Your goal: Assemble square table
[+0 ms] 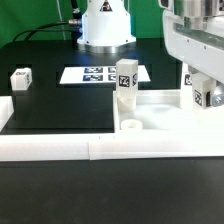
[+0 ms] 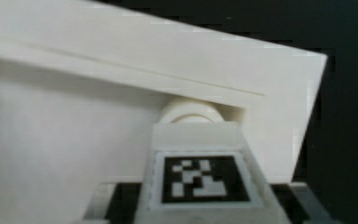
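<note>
- Slab (image 1: 160, 112): thick, white, lying flat, with a round hole near its front corner.
- Upright leg (image 1: 125, 84): stands on the slab, tag facing forward.
- Gripped leg (image 1: 200, 96): upright over the slab's right end in the exterior view.
- Loose leg (image 1: 20, 79): well apart, at the exterior view's left.

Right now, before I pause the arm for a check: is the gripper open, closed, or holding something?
The gripper is closed, holding a white tagged leg.
</note>
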You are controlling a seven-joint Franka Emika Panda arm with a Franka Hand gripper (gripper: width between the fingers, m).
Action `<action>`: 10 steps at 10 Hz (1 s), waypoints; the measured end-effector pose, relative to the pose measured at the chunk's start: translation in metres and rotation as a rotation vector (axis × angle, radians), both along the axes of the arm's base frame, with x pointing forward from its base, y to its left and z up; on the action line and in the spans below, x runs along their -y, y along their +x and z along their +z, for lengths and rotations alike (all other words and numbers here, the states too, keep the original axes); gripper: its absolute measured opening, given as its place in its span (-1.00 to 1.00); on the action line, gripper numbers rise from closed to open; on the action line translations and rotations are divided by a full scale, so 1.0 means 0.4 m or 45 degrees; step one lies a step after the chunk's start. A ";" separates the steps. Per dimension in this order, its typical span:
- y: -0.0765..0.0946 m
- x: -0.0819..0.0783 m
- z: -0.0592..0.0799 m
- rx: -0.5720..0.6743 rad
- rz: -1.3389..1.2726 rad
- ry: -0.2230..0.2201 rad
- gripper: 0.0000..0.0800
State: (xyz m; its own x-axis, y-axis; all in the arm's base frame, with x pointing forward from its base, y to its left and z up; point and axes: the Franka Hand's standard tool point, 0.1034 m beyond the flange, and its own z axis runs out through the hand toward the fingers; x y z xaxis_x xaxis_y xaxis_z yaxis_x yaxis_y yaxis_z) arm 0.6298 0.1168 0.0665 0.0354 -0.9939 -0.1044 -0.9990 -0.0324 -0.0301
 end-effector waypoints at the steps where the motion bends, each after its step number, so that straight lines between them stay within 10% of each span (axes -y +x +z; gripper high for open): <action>1: 0.000 -0.013 -0.003 -0.012 -0.169 0.002 -0.33; 6: -0.001 -0.014 0.002 0.003 -0.033 -0.019 -0.13; 7: -0.013 -0.022 0.010 -0.039 0.205 -0.037 0.36; 10: -0.007 -0.030 0.016 -0.022 0.510 -0.056 0.61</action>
State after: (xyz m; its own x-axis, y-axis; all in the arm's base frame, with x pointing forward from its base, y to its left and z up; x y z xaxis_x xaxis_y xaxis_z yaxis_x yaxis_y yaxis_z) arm 0.6268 0.1289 0.0727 0.4195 -0.9053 -0.0663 -0.9074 -0.4202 -0.0038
